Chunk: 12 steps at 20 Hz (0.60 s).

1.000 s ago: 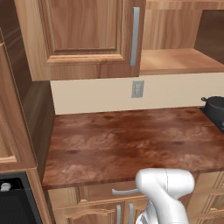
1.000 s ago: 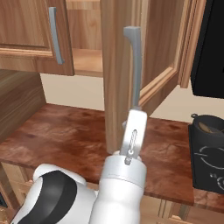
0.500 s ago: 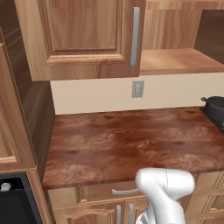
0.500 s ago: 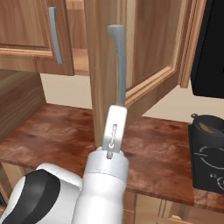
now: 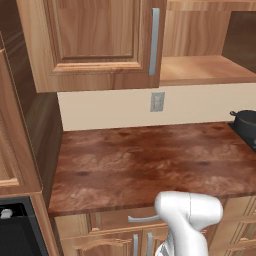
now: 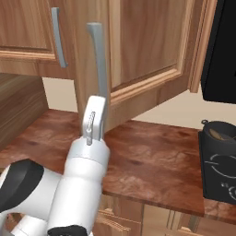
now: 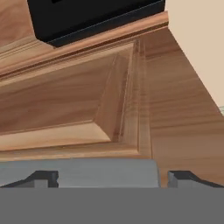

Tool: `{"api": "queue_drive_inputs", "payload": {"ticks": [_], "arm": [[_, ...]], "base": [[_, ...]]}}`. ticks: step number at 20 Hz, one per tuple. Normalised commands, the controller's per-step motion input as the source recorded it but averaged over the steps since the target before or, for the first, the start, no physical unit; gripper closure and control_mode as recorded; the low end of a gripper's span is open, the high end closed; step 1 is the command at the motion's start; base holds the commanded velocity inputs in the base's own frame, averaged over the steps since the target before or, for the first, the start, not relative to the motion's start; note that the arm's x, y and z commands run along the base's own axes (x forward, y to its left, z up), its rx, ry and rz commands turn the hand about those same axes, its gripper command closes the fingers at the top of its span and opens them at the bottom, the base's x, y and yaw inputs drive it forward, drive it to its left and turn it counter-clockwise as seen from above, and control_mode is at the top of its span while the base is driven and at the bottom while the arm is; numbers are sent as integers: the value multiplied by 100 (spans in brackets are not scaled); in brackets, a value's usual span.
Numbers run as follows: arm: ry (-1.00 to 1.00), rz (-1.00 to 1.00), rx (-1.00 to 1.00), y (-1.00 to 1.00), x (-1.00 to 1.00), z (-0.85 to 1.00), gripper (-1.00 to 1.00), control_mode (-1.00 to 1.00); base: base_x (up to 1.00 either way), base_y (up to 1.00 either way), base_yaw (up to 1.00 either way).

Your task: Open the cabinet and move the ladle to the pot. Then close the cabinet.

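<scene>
**Cabinet door part-open, claw spread at its handle**

The cabinet [image 6: 138, 46] hangs on the wall above the counter [image 5: 150, 160]. Its right door stands swung partway out, while the left door [image 5: 95, 40] lies shut. The open door's grey bar handle [image 6: 97, 69] has its long axis vertical, standing off the door's free edge. In the hand view that handle [image 7: 87, 173] crosses between the two fingertips [image 7: 41, 178] of the claw [image 7: 111, 179], which stands wide and grips nothing. The door is judged rigid and fairly heavy, turning only about its hinge; the smooth bar is the natural hold, best taken near its lower half where the claw [image 6: 92, 126] is, and drawn along the door's arc. The bared shelf [image 5: 205, 70] shows no ladle from this angle. The pot [image 6: 220, 133] sits on the stove [image 6: 216, 170] at the counter's right end, well apart from the door.
</scene>
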Motion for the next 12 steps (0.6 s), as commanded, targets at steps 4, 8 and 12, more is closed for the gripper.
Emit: {"api": "queue_drive_inputs", "payload": {"ticks": [4, 8, 12], "arm": [[0, 3, 0, 43, 84, 0, -100, -100], [0, 4, 0, 29, 91, 0, -100, -100], [0, 5, 1, 18, 91, 0, -100, -100]], "base": [[0, 0, 0], [0, 0, 0], [0, 0, 0]]}}
